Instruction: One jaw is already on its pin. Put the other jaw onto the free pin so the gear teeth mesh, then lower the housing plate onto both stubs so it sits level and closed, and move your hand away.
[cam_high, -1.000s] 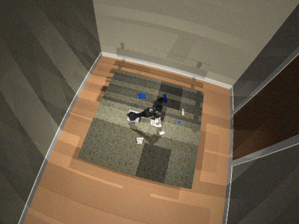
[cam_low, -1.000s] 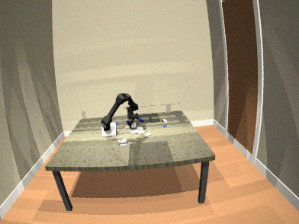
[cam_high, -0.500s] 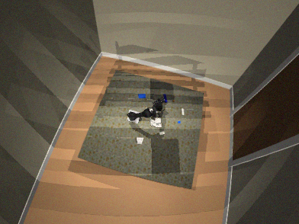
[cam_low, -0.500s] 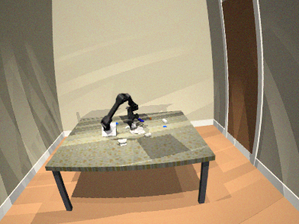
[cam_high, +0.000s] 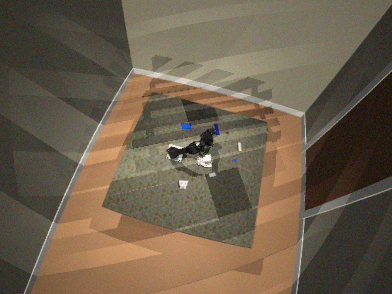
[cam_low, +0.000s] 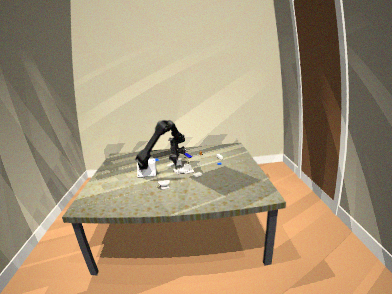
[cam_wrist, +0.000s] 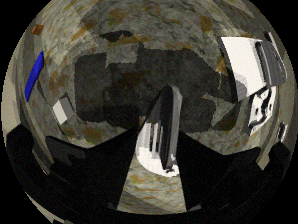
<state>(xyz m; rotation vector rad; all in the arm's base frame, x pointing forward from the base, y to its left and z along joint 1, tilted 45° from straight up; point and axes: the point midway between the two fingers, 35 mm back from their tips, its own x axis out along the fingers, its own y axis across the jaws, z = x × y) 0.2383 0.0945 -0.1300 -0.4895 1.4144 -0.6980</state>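
Observation:
In the wrist view my gripper is shut on the loose jaw, a narrow grey-and-white piece standing on edge between the two dark fingers, low over the mottled table. To the right lies a white and grey fixture with a black-and-white part beside it; I cannot tell which part is the mounted jaw and which the housing plate. In the top and exterior views the gripper points down at the table's middle, just above a cluster of white parts.
Blue pieces lie behind and left of the gripper. Small white pieces and a grey block are scattered around. The arm's white base stands left of the work area.

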